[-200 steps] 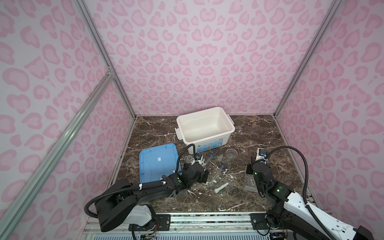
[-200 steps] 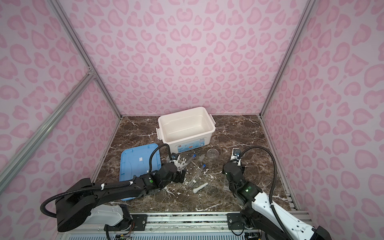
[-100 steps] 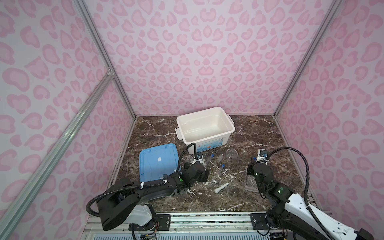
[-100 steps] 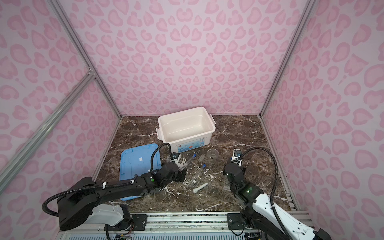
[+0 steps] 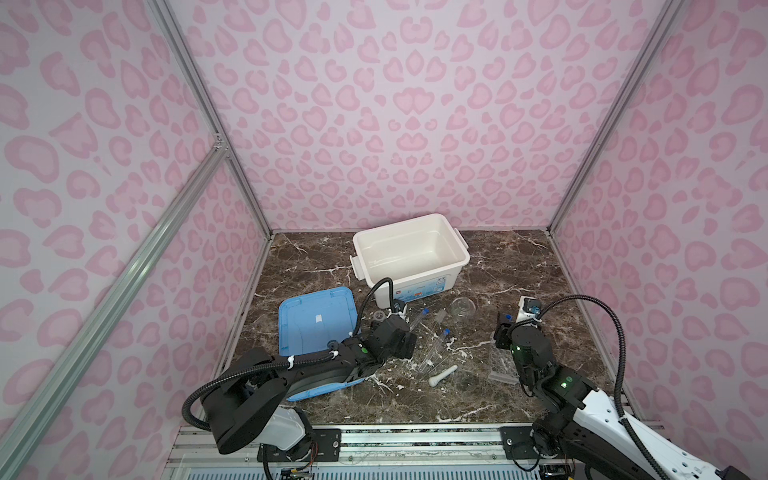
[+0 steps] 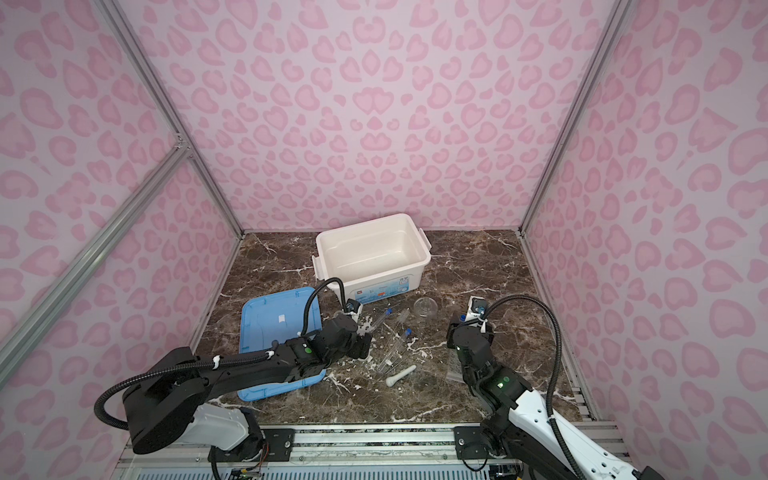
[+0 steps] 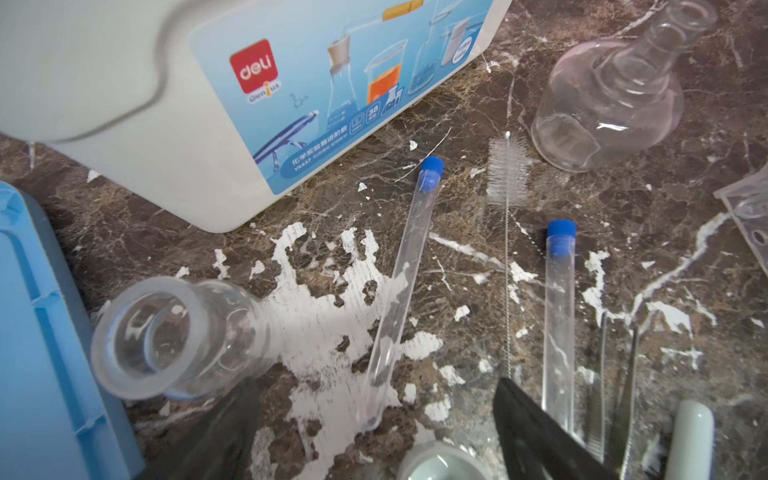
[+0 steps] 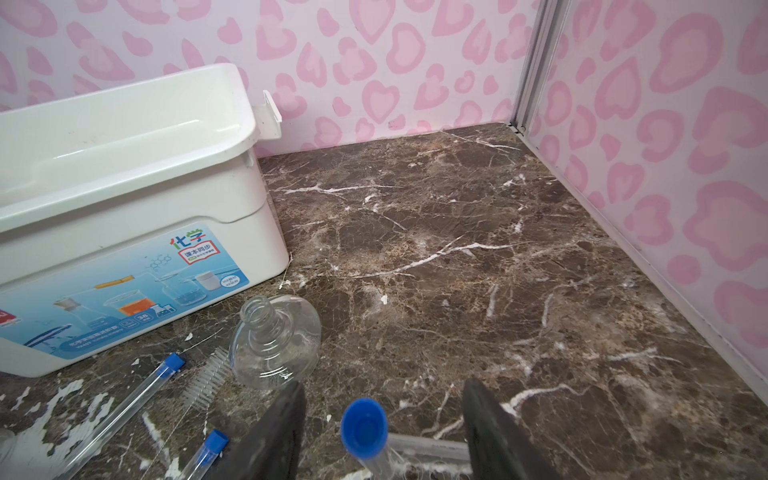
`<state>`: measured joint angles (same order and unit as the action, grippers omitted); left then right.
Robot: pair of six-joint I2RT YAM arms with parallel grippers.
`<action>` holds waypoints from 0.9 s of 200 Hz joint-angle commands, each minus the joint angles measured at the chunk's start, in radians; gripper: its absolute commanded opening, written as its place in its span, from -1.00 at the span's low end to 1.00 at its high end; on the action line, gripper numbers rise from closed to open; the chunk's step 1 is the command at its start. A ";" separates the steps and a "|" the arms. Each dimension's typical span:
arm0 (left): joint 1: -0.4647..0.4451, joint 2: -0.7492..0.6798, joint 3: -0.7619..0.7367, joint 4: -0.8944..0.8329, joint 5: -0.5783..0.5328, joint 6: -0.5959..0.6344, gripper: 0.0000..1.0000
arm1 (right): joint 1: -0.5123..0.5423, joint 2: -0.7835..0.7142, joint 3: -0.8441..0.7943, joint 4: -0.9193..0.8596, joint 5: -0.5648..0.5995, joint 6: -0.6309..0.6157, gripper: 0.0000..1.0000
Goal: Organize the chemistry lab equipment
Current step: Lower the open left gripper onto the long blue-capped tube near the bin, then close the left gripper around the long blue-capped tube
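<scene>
With twelve o'clock at the back wall, the blue lid (image 5: pixel 316 320) is lying at nine o'clock on the marble tabletop. Beside it the left gripper (image 7: pixel 374 386) is spreading its jaws wide and gripping nothing, with the rounded end of a blue-capped test tube (image 7: pixel 399 282) lying between its fingers and a small glass jar (image 7: pixel 183 336) standing upright at its ten o'clock. The white pestle (image 5: pixel 444 375) is lying at six, the white bin (image 5: pixel 409 249) is sitting at twelve and a glass flask (image 5: pixel 462 308) at one. At four o'clock the clear tube rack (image 5: pixel 503 365) is holding another capped tube (image 8: pixel 365 428), with the right gripper (image 8: pixel 384 386) parting its fingers clear of the cap on both sides.
</scene>
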<state>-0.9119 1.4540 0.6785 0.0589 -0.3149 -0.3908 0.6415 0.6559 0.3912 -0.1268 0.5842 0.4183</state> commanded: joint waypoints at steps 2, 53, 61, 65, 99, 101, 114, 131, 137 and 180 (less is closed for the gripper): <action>0.008 0.027 0.030 -0.019 0.052 0.031 0.71 | -0.002 -0.008 0.017 -0.020 -0.019 0.010 0.27; 0.021 0.080 0.066 -0.020 0.089 0.036 0.56 | -0.016 -0.041 0.030 -0.031 -0.041 0.021 0.28; 0.024 0.090 0.072 -0.022 0.096 0.038 0.54 | -0.021 -0.044 0.031 -0.035 -0.046 0.022 0.29; 0.027 0.095 0.075 -0.022 0.101 0.039 0.53 | -0.022 -0.044 0.032 -0.037 -0.049 0.022 0.29; 0.039 0.128 0.102 -0.033 0.122 0.035 0.40 | -0.033 -0.050 0.038 -0.046 -0.063 0.022 0.29; 0.040 0.130 0.104 -0.034 0.122 0.035 0.40 | -0.032 -0.050 0.037 -0.046 -0.064 0.022 0.29; 0.041 0.141 0.114 -0.036 0.124 0.036 0.40 | -0.035 -0.051 0.038 -0.046 -0.067 0.022 0.29; 0.044 0.164 0.132 -0.045 0.131 0.040 0.38 | -0.039 -0.050 0.039 -0.045 -0.076 0.021 0.30; 0.043 0.173 0.140 -0.048 0.134 0.043 0.36 | -0.042 -0.050 0.039 -0.046 -0.078 0.021 0.30; 0.053 0.222 0.170 -0.063 0.137 0.036 0.17 | -0.053 -0.050 0.042 -0.045 -0.094 0.026 0.32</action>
<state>-0.8658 1.6566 0.8265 0.0101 -0.1825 -0.3546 0.5941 0.6056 0.4290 -0.1711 0.5037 0.4347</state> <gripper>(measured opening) 0.591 0.656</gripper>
